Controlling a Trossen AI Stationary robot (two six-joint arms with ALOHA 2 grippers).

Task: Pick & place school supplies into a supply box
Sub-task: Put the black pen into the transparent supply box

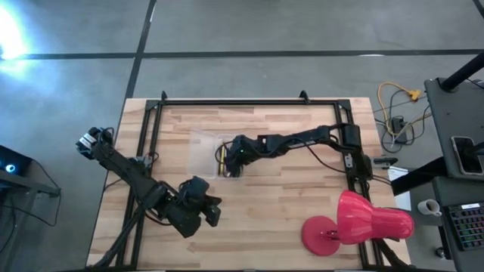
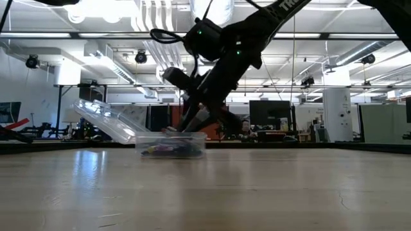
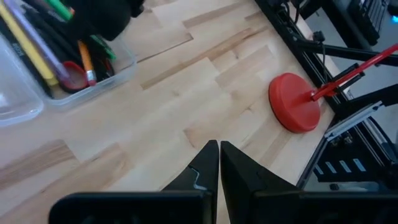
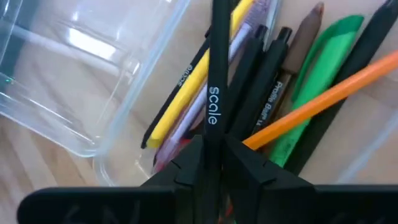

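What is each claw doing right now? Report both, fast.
Left claw: shut, holding nothing, above bare table near the front edge.
Right claw: shut on a black pen, over the clear box of pens.

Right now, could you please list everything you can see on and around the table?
supply box: one, clear plastic, mid-table.
school supplies: several; yellow, black, brown, green, orange, red; lying in the box.
black pen: one, held over the box.
lamp: one, red, table's near right corner.
cables: yellow and dark, off the table's far right.
mug: one, white, right of the table.
right hand: shut on the black pen, over the box.
left hand: shut, empty, near left of table.
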